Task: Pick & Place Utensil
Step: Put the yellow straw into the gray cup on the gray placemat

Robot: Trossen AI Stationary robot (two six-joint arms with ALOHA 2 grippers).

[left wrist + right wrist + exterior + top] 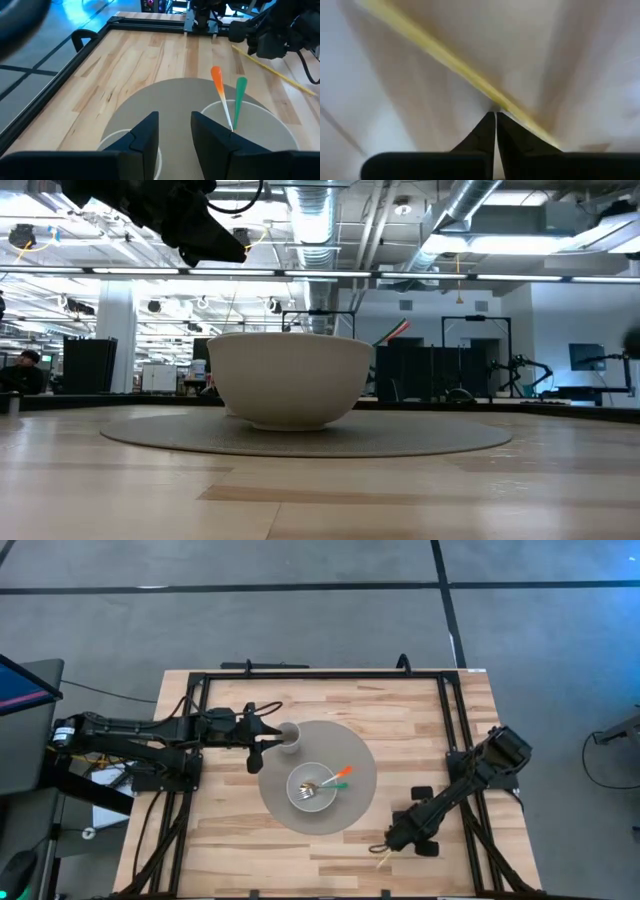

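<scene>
Glossy white bowl [311,788], wooden table [240,840]

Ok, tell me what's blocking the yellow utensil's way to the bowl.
Nothing visible does. Only bare table and mat lie between the yellow utensil, at the right claw, and the bowl.

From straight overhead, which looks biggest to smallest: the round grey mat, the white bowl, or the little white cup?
1. Round grey mat, by far the widest.
2. White bowl, sitting on the mat.
3. White cup, at the mat's edge by the left gripper.

Right gripper [495,116] down at a yellow stick

Its dark jaws are pressed together, their tips meeting the thin yellow stick [455,65], which runs slantwise over the pale, blurred surface [580,60].
</scene>
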